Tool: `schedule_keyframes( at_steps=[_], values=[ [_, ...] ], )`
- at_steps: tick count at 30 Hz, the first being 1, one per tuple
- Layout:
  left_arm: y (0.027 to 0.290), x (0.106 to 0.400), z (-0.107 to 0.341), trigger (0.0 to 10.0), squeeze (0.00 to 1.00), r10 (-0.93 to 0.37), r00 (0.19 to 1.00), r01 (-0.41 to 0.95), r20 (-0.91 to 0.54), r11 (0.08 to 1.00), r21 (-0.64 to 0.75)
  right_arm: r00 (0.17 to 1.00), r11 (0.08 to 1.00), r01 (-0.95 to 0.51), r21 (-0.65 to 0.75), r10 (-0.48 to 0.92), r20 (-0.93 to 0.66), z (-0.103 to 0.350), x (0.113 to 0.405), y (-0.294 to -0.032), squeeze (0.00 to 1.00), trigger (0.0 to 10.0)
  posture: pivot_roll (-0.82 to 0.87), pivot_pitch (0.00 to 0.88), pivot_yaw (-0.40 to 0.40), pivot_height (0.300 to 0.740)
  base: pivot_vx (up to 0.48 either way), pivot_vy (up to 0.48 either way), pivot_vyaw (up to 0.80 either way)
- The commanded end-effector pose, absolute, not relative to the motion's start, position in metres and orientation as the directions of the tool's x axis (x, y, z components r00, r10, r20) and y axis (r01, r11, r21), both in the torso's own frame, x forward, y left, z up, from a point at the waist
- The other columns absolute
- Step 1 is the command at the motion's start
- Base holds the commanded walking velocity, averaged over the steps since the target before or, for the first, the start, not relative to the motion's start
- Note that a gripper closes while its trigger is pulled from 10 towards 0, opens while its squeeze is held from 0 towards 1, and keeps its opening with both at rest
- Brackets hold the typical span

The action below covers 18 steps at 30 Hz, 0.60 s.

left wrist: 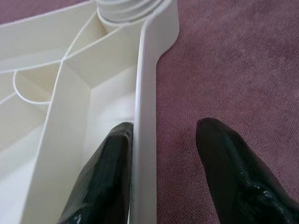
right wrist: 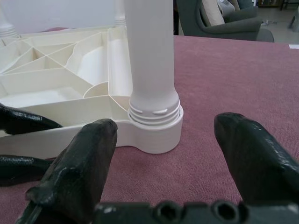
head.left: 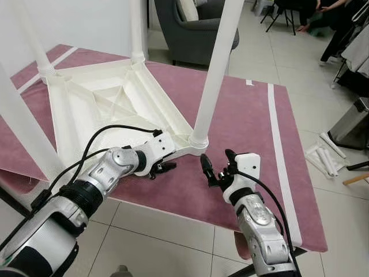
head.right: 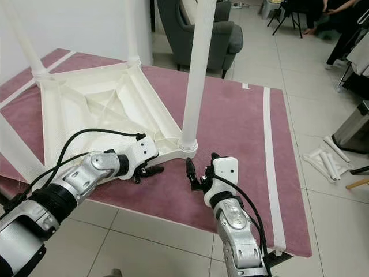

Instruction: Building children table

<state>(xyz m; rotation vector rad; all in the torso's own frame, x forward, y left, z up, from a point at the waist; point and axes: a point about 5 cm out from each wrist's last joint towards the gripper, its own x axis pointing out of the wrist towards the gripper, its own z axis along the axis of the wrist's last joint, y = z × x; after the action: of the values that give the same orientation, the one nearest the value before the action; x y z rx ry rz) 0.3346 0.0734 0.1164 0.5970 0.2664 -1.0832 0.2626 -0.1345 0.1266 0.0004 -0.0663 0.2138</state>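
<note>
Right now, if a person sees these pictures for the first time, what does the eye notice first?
An upside-down white table top lies on a mauve tablecloth, its white legs pointing up. The left gripper straddles its near rim, fingers open, and the right gripper waits open before the nearest corner leg.

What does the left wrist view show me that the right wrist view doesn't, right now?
Left wrist view: the left gripper open astride the rim of the upturned white plastic table top, one finger inside the rim, one over the mauve tablecloth.

Right wrist view: the right gripper open, facing the full white plastic table leg upright in its corner socket, and a grey armchair behind.

Both: that table top corner, the leg's threaded base and the tablecloth.
</note>
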Motion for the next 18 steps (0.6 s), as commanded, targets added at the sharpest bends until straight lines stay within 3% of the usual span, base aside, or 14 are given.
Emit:
schedule_keyframes(
  at_steps=[1, 5, 9, 10, 16, 18],
  values=[
    [0.069, 0.33, 0.121, 10.0, 0.0, -0.804, 0.338, 0.937, -0.489, 0.24, 0.254, 0.977, 0.979, -0.205, -0.007, 0.205, 0.065, 0.125, 0.263, -0.135, 0.0, 10.0, 0.12, 0.0, 0.001, 0.74, 0.0, 0.0, 0.0],
    [0.072, 0.328, 0.15, 10.0, 0.0, -0.873, 0.415, 0.901, -0.258, 0.353, 0.253, 0.979, 0.982, -0.189, -0.008, 0.189, 0.081, 0.128, 0.261, -0.136, 0.0, 10.0, 0.11, 0.0, 0.005, 0.74, 0.0, 0.0, 0.0],
    [0.079, 0.322, 0.162, 10.0, 0.0, -0.87, 0.47, 0.869, -0.148, 0.425, 0.254, 0.977, 0.982, -0.19, -0.016, 0.191, 0.092, 0.131, 0.259, -0.135, 0.0, 10.0, 0.11, 0.0, 0.004, 0.74, 0.0, 0.0, 0.0],
    [0.087, 0.314, 0.17, 10.0, 0.0, -0.849, 0.525, 0.831, -0.064, 0.495, 0.255, 0.975, 0.98, -0.198, -0.029, 0.2, 0.102, 0.133, 0.256, -0.13, 0.0, 10.0, 0.11, 0.0, 0.001, 0.74, 0.0, 0.0, 0.0],
    [0.093, 0.295, 0.162, 10.0, 0.0, -0.771, 0.637, 0.747, 0.01, 0.62, 0.241, 0.983, 0.988, -0.154, -0.03, 0.156, 0.095, 0.128, 0.253, -0.129, 0.0, 10.0, 0.12, 0.0, -0.021, 0.74, 0.0, 0.0, 0.0],
    [0.099, 0.289, 0.153, 10.0, 0.0, -0.663, 0.747, 0.643, 0.04, 0.737, 0.21, 0.99, 0.994, -0.113, -0.008, 0.114, 0.082, 0.125, 0.255, -0.134, 0.0, 10.0, 0.13, 0.0, -0.035, 0.74, 0.0, 0.0, 0.0]
  ],
)
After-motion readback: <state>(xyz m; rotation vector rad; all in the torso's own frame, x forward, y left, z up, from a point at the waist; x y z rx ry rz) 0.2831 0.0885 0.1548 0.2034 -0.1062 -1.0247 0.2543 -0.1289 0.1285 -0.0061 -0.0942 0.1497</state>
